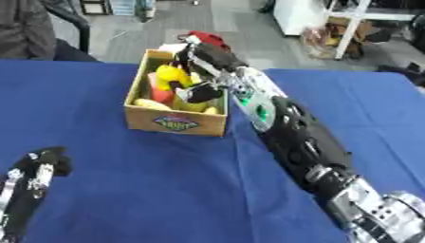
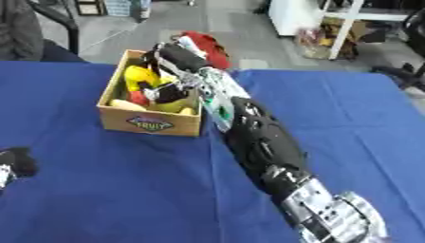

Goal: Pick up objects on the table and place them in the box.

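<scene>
Right hand (image 1: 205, 57), its grip state not discernible, reaches over the box (image 1: 175, 122); withdrawing carelessly could snag the yellow toys (image 1: 169, 75) or tip it.

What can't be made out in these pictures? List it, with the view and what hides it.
- Right hand, both views: reaches into the box; blur and the yellow and red things around it hide whether its fingers hold anything.
- Box contents: blurred, and partly covered by the right arm.
- Left hand: cut off by the left edge in the right eye view.
</scene>
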Controlling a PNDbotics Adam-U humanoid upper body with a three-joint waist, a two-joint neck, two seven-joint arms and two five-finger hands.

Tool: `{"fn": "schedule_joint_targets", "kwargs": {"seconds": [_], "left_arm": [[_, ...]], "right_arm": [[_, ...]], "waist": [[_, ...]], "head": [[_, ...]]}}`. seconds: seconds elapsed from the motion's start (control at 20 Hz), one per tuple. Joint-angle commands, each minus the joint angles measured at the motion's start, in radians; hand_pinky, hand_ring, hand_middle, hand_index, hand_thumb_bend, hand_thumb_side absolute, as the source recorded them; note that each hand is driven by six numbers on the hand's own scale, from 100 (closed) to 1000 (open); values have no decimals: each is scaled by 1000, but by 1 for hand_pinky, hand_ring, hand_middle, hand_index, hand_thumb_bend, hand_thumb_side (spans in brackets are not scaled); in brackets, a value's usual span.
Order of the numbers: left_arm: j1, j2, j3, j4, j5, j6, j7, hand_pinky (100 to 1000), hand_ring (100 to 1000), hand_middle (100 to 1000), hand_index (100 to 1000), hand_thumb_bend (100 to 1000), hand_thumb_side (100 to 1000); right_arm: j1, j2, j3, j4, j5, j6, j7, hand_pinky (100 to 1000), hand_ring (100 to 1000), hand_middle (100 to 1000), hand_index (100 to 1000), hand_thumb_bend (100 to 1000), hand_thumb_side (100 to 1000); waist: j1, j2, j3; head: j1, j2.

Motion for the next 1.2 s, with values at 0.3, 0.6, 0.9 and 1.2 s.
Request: {"fn": "schedule_joint_targets", "kwargs": {"seconds": [0.3,0.6,0.9,1.2], "left_arm": [[-5,2,1,-13,3,-2,-4,661,603,564,743,100,725],[9,5,8,-11,1,-1,3,661,603,564,743,100,726],[19,10,17,-11,-3,-1,12,661,602,564,743,100,726],[23,12,22,-12,-5,-2,18,661,602,564,743,100,727]], "right_arm": [[-37,-15,-76,44,308,133,-67,943,997,1000,1000,100,158],[-6,-140,-37,-152,173,65,-101,873,926,928,1000,100,101],[139,-315,-23,-440,-153,91,-102,766,815,816,952,100,314],[390,-379,-55,-661,-560,87,-99,666,709,721,878,100,424]], "waist": [[15,-13,3],[8,-25,-17],[5,-29,-50],[3,-28,-83]], "head": [[1,-3],[24,9],[49,17],[73,24]]}}
